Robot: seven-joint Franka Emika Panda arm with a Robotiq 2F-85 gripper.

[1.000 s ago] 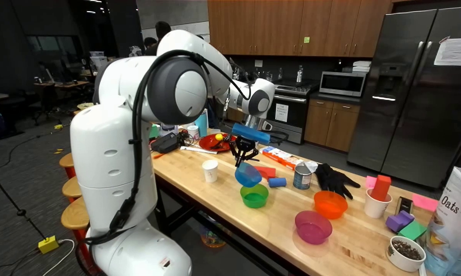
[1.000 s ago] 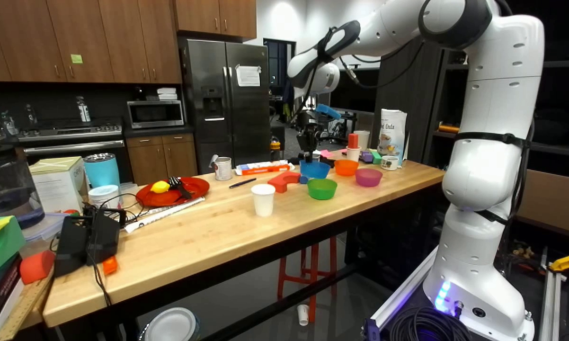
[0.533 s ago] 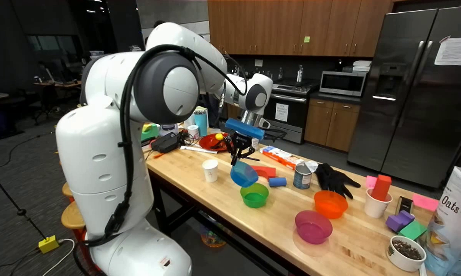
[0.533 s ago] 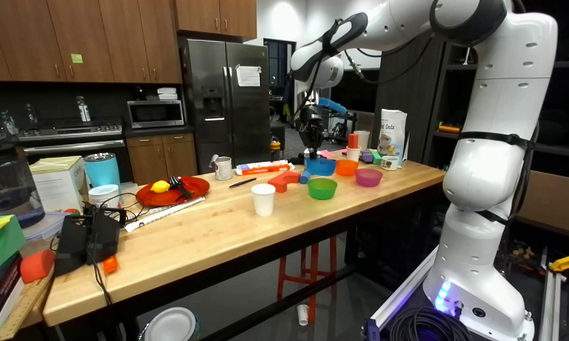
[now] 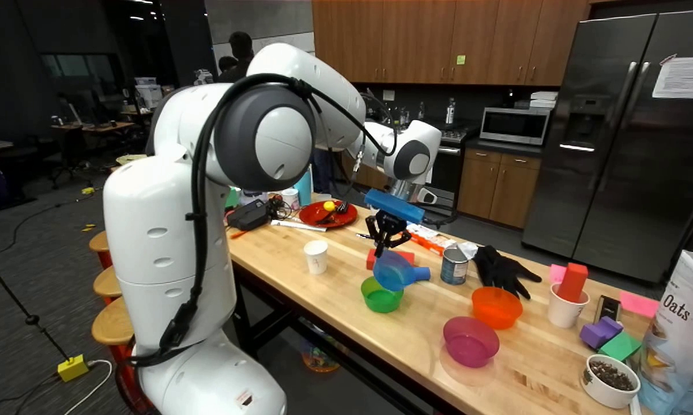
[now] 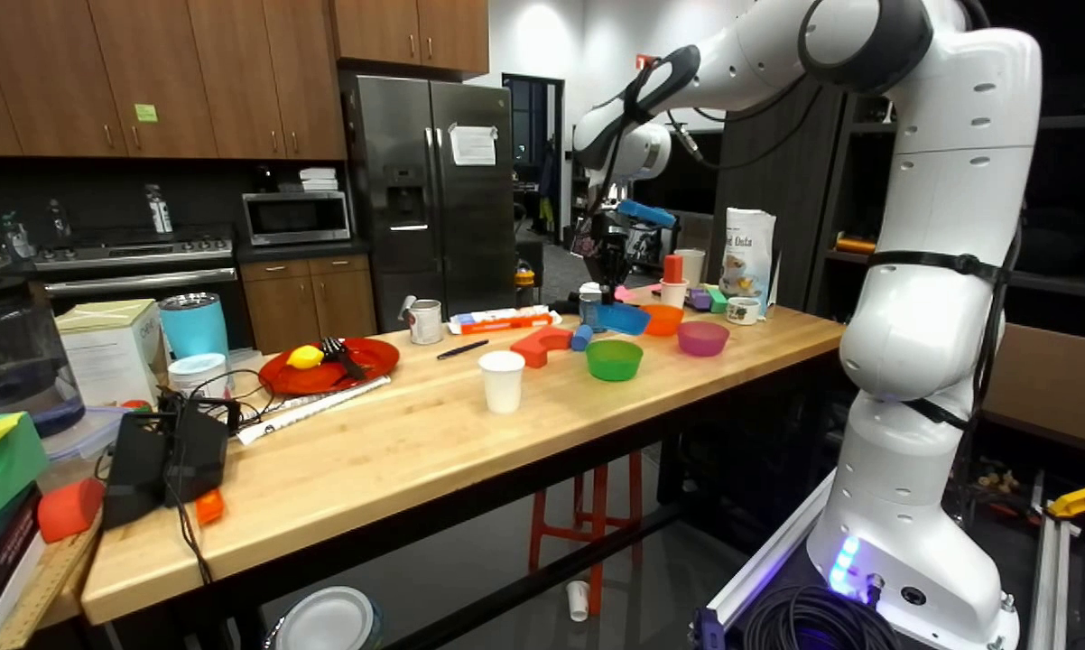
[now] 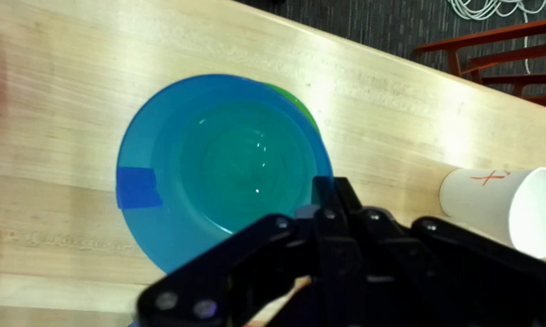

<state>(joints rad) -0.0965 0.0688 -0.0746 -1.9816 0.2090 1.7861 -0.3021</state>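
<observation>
1. White paper cup (image 5: pixel 316 257): upright on the left part of the worktop (image 5: pixel 277 248), towards the near edge in an exterior view.
2. Red plate (image 5: pixel 310 214): past the cup, close to the far edge, carrying a yellow lemon-shaped thing (image 5: pixel 329 206).
3. My gripper (image 7: pixel 333 181): jaws drawn together on the rim of the blue bowl (image 5: pixel 394 271) — I have it pinched at one side.
4. Green bowl (image 5: pixel 381 300): on the worktop towards the near edge; from my wrist, the blue bowl covers most of it, and a green sliver shows past the rim.
5. Blue bowl: I hold it tilted, clear of the worktop, between the near and far edges — a darker blue patch (image 7: pixel 139 187) shows on its wall.
6. Red arch (image 6: pixel 542 343) and blue cylinder (image 5: pixel 421 274): lying farther from the near edge than the green bowl.
7. Tin can (image 5: pixel 454 268): standing towards the far edge.
8. Magenta bowl (image 5: pixel 470 341): by the near edge.
9. Orange bowl (image 5: pixel 496 311): farther in, just beside a black glove (image 5: pixel 499 271).
10. Oats bag (image 5: pixel 672 334): at the right end.
</observation>
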